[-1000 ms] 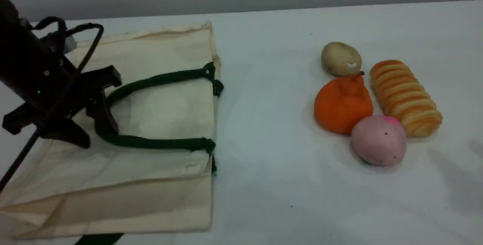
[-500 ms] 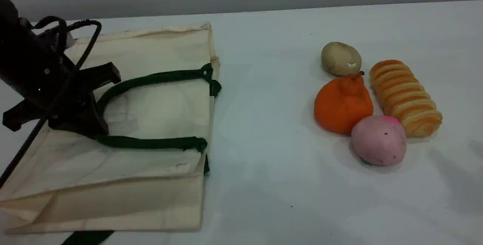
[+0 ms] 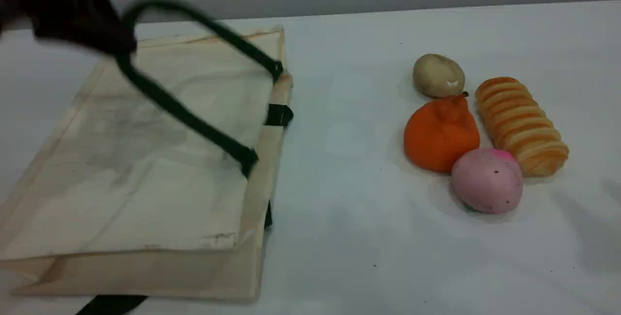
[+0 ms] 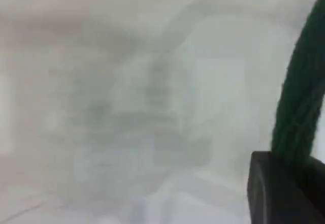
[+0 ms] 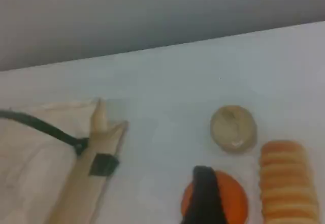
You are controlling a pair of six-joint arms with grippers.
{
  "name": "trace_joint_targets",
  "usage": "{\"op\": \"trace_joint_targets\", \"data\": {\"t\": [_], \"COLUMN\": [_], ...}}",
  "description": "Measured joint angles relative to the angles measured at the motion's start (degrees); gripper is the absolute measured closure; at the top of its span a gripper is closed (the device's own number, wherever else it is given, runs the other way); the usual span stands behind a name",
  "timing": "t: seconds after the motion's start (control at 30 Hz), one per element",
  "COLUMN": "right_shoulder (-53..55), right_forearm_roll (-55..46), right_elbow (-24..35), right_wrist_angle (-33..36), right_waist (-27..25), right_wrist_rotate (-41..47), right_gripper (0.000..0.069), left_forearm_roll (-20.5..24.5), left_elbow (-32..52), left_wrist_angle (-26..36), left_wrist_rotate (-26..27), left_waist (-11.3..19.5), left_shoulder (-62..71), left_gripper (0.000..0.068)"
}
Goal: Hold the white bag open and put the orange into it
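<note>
The white bag [image 3: 145, 184] lies flat on the left of the table. Its upper green rope handle [image 3: 194, 121] is pulled up and taut towards the top left corner. There my left gripper [image 3: 119, 45], a dark blur, is shut on the rope. In the left wrist view the handle [image 4: 299, 107] runs down to my fingertip [image 4: 277, 193] over blurred bag cloth. The orange [image 3: 440, 133] sits on the table at the right. In the right wrist view the right gripper's one visible fingertip [image 5: 205, 198] hangs just in front of the orange [image 5: 236, 203]; the spread of its jaws is hidden.
Around the orange lie a tan potato-like toy [image 3: 438, 75], a ridged bread loaf [image 3: 521, 125] and a pink ball [image 3: 486, 180], all touching or nearly touching it. The bag's other handle [image 3: 111, 304] pokes out under its near edge. Bare tabletop [image 3: 339, 159] lies between bag and foods.
The left gripper closed on the rope handle, then rose fast up and away, lifting it off the bag; the top layer shifted slightly. The foods have not moved.
</note>
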Motion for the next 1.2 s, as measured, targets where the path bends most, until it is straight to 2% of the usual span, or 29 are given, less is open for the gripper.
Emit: {"op": "trace_joint_targets", "data": {"t": [0.23,0.37,0.63,0.7,0.83,0.93,1.2], "right_shoulder": [1.3,4.6,13.4,15.6,19.4,21.9,22.7], "right_forearm_roll": [1.3,4.1,11.3,13.8,18.5,20.8,24.0], "right_elbow": [0.1,0.1,0.1,0.1,0.1,0.1,0.1], "right_wrist_angle": [0.0,1.0,4.2,4.2,0.9,-2.2,-3.3], "right_waist": [0.0,0.1,0.4,1.7,5.9,8.5,8.7], "right_wrist_rotate": [0.2,-0.5,-7.4,-10.1,-15.6,-18.2,-22.4], "right_gripper": [0.0183,0.0183,0.0183,0.0183,0.0183,0.0183,0.0183], "left_forearm_roll": [-3.2,-7.3,-8.5,-8.8,-4.3,1.8,16.0], "left_elbow": [-5.1,-8.1,-15.8,-17.4,-18.3,-18.3,-18.2], "left_wrist_angle": [10.3,15.2,21.2,22.9,24.6,25.5,26.6], "left_wrist_rotate": [2.7,5.8,6.1,6.1,3.4,0.4,-6.0], "left_waist": [0.0,-0.6,-7.6,-8.0,-8.0,-8.0,-7.9], "left_shoulder": [-9.8,-11.3,-11.3,-11.3,-11.3,-11.6,-15.1], "left_gripper": [0.0606,0.0606,0.0606,0.0606,0.0606,0.0606,0.0606]}}
